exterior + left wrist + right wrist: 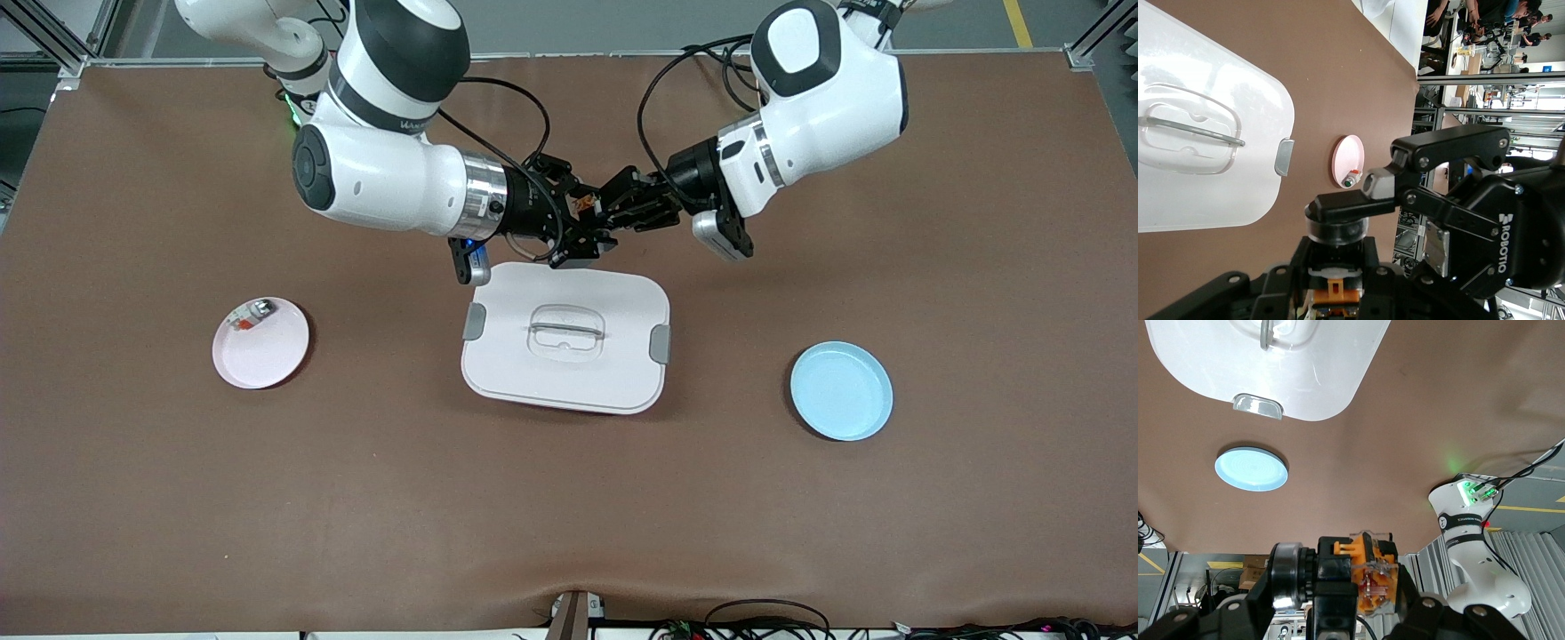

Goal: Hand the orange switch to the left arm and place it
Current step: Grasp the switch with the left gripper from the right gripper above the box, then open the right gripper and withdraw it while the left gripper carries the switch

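Handover step: at upper centre of the frame, above the box (565, 338), the right gripper (582, 233) and left gripper (613, 212) both clamp the orange switch (584, 204). Next, the right jaws should release.

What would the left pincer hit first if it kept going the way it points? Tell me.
The right pincer. The left pincer points straight at it above the table just past the box, both shut on the switch, so pushing on likely presses the switch into the right pincer.
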